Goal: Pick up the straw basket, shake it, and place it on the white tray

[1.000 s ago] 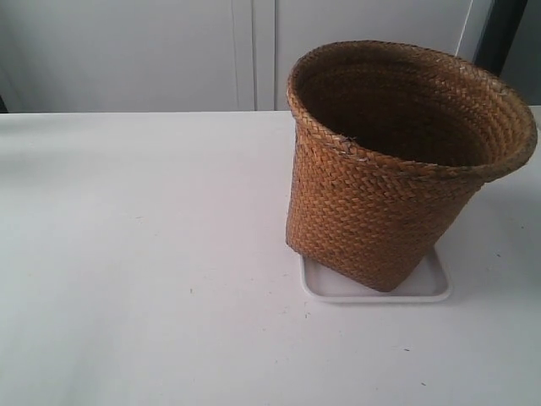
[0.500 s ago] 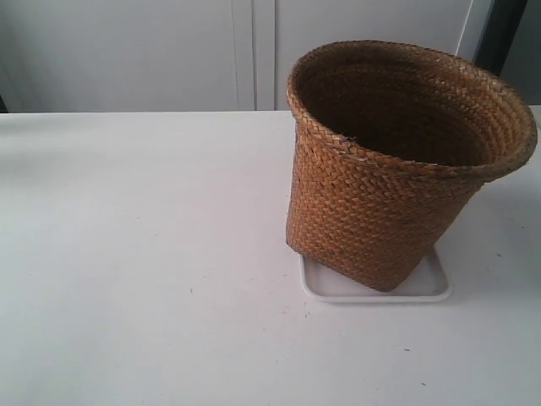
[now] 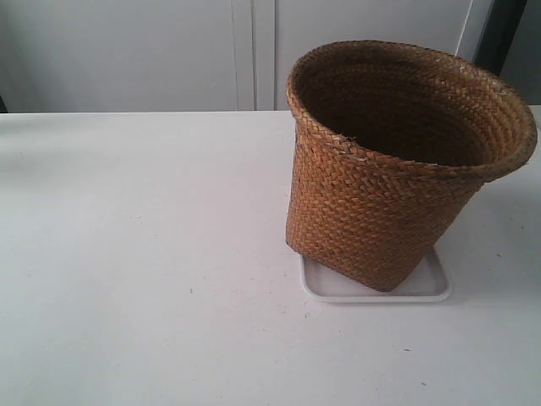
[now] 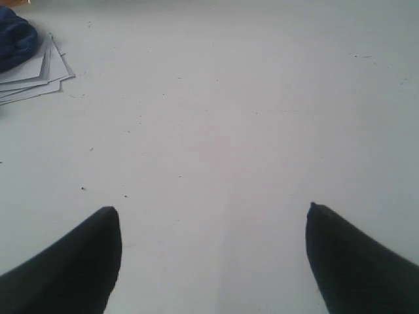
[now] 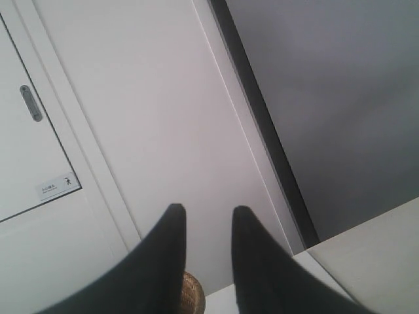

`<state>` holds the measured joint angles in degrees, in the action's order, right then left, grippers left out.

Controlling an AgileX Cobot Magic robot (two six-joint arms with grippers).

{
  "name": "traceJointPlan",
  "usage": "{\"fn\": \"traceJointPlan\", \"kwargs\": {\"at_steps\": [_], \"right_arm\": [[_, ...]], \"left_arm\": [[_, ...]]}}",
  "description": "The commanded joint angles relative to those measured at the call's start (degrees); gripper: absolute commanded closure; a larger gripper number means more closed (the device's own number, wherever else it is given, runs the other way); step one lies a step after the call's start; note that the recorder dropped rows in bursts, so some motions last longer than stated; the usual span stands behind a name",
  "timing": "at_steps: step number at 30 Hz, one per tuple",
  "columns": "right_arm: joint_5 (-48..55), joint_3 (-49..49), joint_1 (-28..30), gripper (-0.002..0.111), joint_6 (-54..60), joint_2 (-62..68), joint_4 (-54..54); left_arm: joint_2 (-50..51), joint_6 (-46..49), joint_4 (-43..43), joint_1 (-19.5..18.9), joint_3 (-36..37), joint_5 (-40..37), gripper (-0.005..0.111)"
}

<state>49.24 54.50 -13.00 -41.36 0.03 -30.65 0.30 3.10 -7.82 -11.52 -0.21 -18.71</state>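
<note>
The straw basket [image 3: 397, 161], woven and tapered, sits tilted on the white tray [image 3: 427, 283]; left gripper [image 4: 213, 212] jaws wide, right gripper [image 5: 208, 210] jaws narrow, empty.

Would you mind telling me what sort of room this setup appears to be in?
Probably an office or lab workspace: a plain white table set before white cabinet doors, loose sheets of paper stacked on the table, and a door with a small printed label.
</note>
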Motion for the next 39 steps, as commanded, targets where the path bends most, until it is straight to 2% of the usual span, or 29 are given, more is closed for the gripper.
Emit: {"fn": "traceJointPlan", "kwargs": {"at_steps": [1, 8, 11, 15, 20, 21, 24, 26, 28, 31, 33, 36, 39], "right_arm": [[0.0, 0.0, 0.3, 0.084, -0.1, 0.0, -0.4], [-0.7, 0.0, 0.3, 0.084, 0.5, 0.0, -1.8], [-1.0, 0.2, 0.3, 0.084, -5.8, 0.0, 0.5], [-7.0, -4.8, 0.3, 0.084, -20.1, 0.0, 17.8], [-36.9, -22.4, 0.5, 0.084, -20.0, 1.2, 44.3], [-40.5, -26.8, 0.5, 0.084, -17.1, 1.9, 53.0], [-43.6, -34.2, 0.5, 0.084, -10.4, 2.5, 63.6], [-44.6, -38.6, 0.5, 0.084, -4.4, 2.7, 63.6], [-44.7, -42.4, 0.5, 0.084, 6.9, 2.5, 63.5], [-46.3, -49.1, 0.4, 0.084, 31.4, 2.2, 63.5], [-47.1, -54.1, 0.4, 0.084, 43.5, 0.5, 63.5], [-44.1, -54.5, 0.4, 0.084, 59.1, 0.0, 63.4], [-39.8, -54.5, 0.5, 0.084, 68.5, 0.0, 63.0]], "left_arm": [[-0.3, 0.1, -0.7, -0.1, 0.2, -2.0, 0.027], [-0.3, 0.1, -0.7, -0.1, 0.2, -2.0, 0.027], [-0.3, 0.1, -0.7, -0.1, 0.2, -2.0, 0.027], [-0.3, 0.1, -0.7, -0.1, 0.2, -2.0, 0.027], [-0.3, 0.1, -0.7, -0.1, 0.2, -2.0, 0.027], [-0.3, 0.1, -0.7, -0.1, 0.2, -2.0, 0.027], [-0.3, 0.1, -0.7, -0.1, 0.2, -2.0, 0.027], [-0.3, 0.1, -0.7, -0.1, 0.2, -2.0, 0.027], [-0.3, 0.1, -0.7, -0.1, 0.2, -2.0, 0.027], [-0.3, 0.1, -0.7, -0.1, 0.2, -2.0, 0.027], [-0.3, 0.1, -0.7, -0.1, 0.2, -2.0, 0.027], [-0.3, 0.1, -0.7, -0.1, 0.2, -2.0, 0.027], [-0.3, 0.1, -0.7, -0.2, 0.2, -1.9, 0.027]]}}
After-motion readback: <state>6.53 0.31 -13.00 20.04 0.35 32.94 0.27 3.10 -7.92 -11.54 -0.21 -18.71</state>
